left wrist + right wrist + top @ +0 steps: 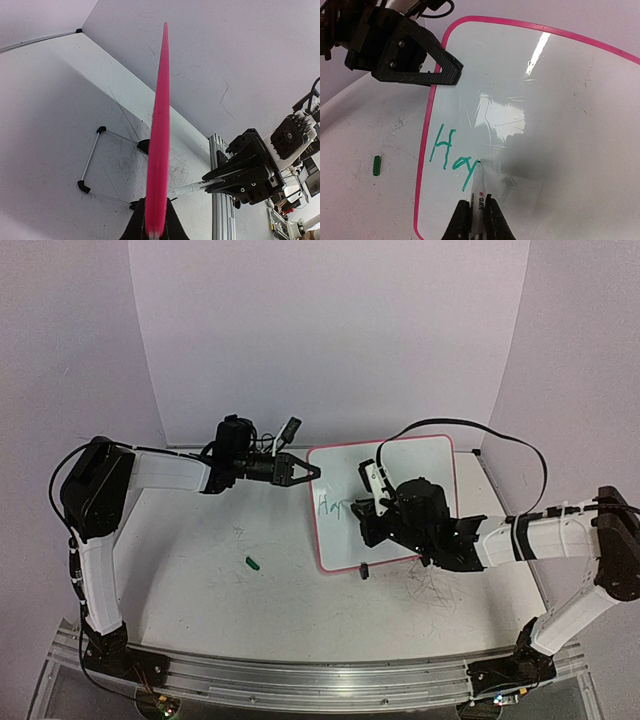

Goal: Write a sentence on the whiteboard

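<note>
cap: green, loose on table, near-L of whiteboard, well apart.
R gripper: clamped on marker, tip touching whiteboard at last letter.
sentence: reads "Hay", just inside L rim; bare surface to its R.
whiteboard: mid-table, pink rim.
L gripper: pinching far-L rim.

whiteboard cropped at right and bottom, marker barrel cut off below, sentence too small to read overhead
</note>
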Action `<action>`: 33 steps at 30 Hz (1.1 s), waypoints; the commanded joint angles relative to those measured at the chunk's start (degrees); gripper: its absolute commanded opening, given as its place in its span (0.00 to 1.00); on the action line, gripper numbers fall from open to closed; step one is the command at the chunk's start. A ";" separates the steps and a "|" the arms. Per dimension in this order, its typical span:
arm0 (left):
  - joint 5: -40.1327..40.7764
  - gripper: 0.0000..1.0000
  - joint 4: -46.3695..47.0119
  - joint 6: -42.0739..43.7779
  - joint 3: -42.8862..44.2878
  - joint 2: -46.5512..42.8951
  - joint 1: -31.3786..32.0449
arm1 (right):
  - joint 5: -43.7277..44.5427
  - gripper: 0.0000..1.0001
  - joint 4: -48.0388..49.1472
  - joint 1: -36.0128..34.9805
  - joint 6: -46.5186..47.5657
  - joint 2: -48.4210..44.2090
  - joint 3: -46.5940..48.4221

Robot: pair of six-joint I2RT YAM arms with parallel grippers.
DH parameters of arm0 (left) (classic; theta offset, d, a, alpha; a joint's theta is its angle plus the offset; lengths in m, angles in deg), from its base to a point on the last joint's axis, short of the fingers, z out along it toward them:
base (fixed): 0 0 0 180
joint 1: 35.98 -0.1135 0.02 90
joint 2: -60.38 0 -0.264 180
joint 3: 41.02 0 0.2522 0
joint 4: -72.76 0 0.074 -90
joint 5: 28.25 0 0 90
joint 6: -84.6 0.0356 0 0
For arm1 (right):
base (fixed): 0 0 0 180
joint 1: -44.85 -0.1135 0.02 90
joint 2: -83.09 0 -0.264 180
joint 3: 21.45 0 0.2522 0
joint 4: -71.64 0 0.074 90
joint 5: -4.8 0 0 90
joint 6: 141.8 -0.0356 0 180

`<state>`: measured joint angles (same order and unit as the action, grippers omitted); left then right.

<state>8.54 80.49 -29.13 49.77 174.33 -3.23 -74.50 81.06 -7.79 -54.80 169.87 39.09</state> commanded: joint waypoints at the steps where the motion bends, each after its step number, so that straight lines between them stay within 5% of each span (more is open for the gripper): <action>1: 0.84 0.00 -1.02 1.58 -0.39 -0.16 1.88 | 0.72 0.00 2.63 0.18 0.28 0.49 2.44; 33: 0.64 0.00 -1.02 1.31 -0.04 0.11 1.88 | -0.12 0.00 1.61 0.79 -0.69 2.52 3.02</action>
<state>8.54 80.48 -29.15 49.77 174.33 -3.23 -74.90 81.49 -7.27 -55.00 171.22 39.65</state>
